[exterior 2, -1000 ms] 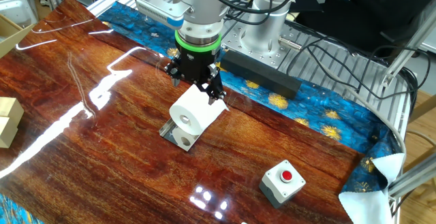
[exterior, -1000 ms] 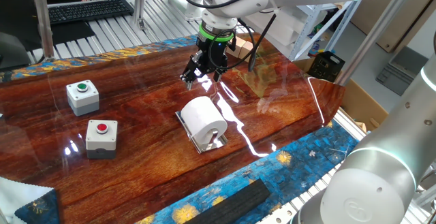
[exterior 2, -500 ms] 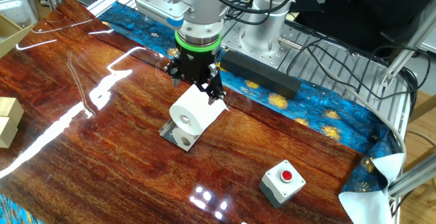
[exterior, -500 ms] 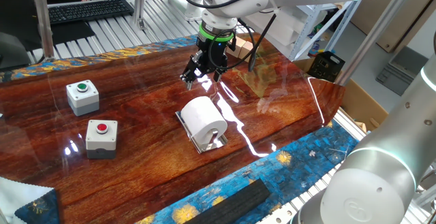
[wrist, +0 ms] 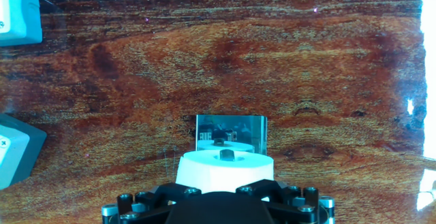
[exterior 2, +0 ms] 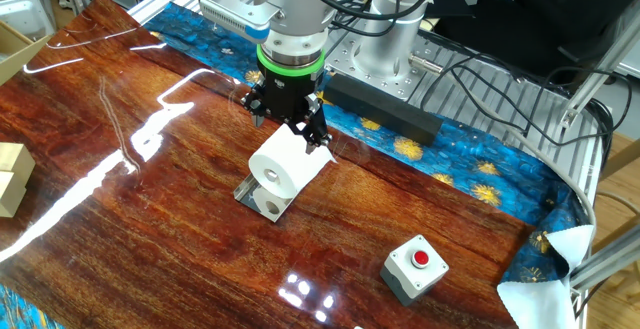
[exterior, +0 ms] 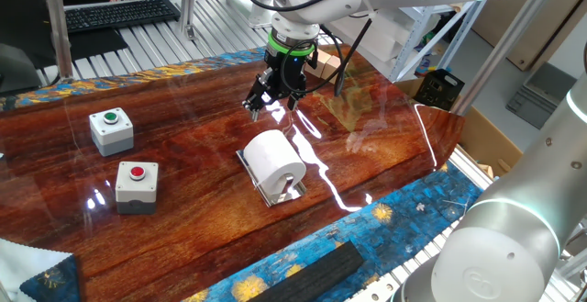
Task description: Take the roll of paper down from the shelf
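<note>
Paper sits mid-frame in both fixed views: the roll of paper (exterior: 276, 159) lies on its side on the shelf (exterior: 283, 191), a small mirror-bright plate resting flat on the worktop (exterior: 367, 155). The plate's raised bracket seems to stop the roll from rolling off. Its long axis runs level with the worktop, and the hollow core faces lower left in the other fixed view. The gripper (exterior: 272, 99) hangs just above and behind the roll, not touching it, probably lined up to come down over its sides. Its fingers (exterior 2: 318, 129) look spread, holding nothing. Two button boxes (exterior: 111, 129) stand close together at left.
</note>
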